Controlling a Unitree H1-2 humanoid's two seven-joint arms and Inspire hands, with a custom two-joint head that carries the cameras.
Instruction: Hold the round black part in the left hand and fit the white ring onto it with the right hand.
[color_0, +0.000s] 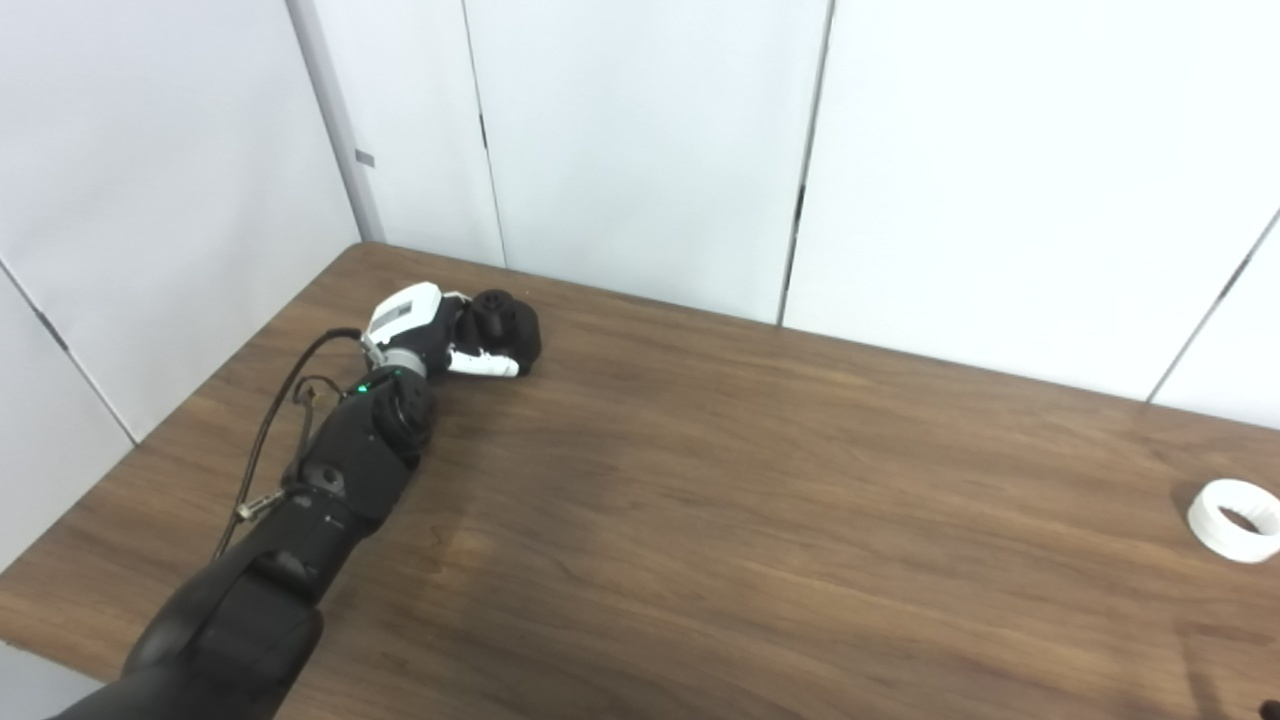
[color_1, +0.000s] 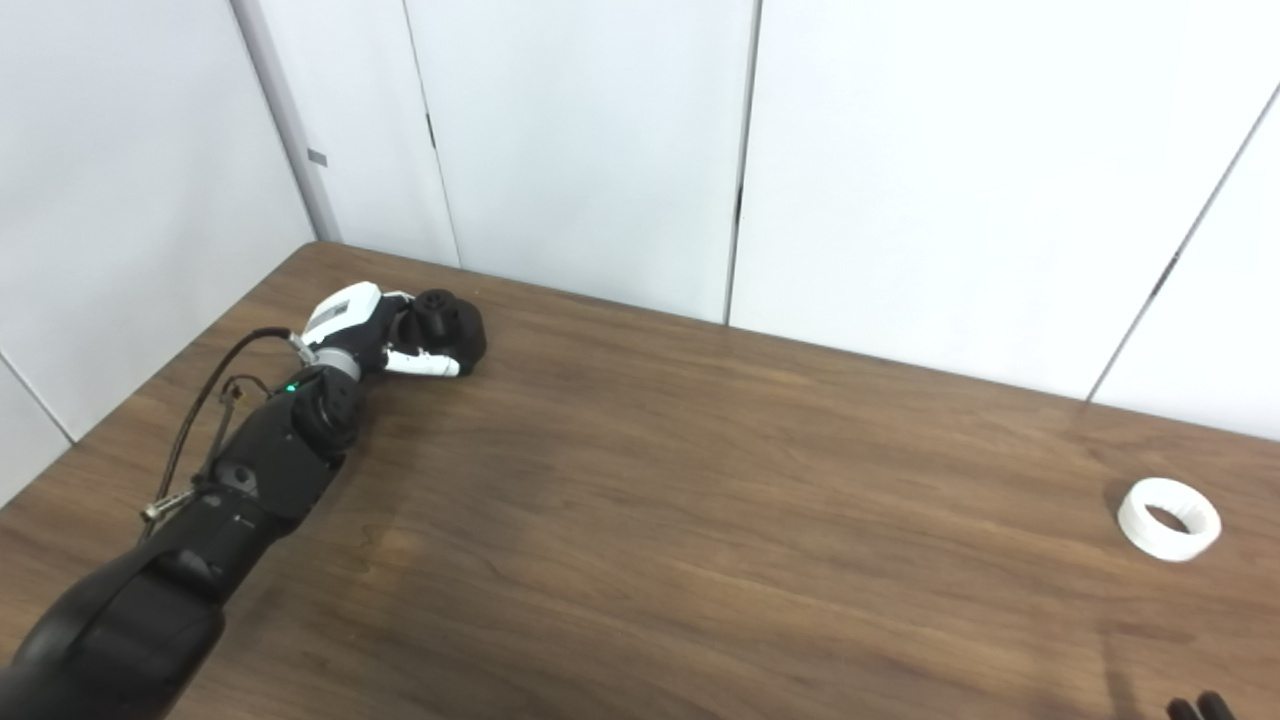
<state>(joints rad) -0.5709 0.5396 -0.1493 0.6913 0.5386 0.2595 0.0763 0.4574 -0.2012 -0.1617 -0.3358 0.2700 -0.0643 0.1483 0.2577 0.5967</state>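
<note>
The left hand (color_0: 440, 340) lies at the far left of the worktop (color_0: 700, 500), its fingers curled around the round black part (color_0: 508, 322), which sits low and appears to rest on the wood or just above it; a white fingertip shows beneath the part on the near side. The grip looks closed on the part, though how firmly cannot be told from here. The white ring (color_1: 1168, 518) lies flat near the right edge, well apart from the part, with its opening facing up. Of the right hand (color_1: 1195, 708) only dark fingertips show at the bottom right corner, so whether it is open or closed cannot be told. The step in hand seems to be securing and raising the part. To do it well, the left hand should wrap the body of the part and leave the end that takes the ring bare, then lift straight up and bring it toward the middle, seat turned to the right. The right hand should pinch the ring by its outer wall, leaving the bore free, so it can slide on squarely.
</note>
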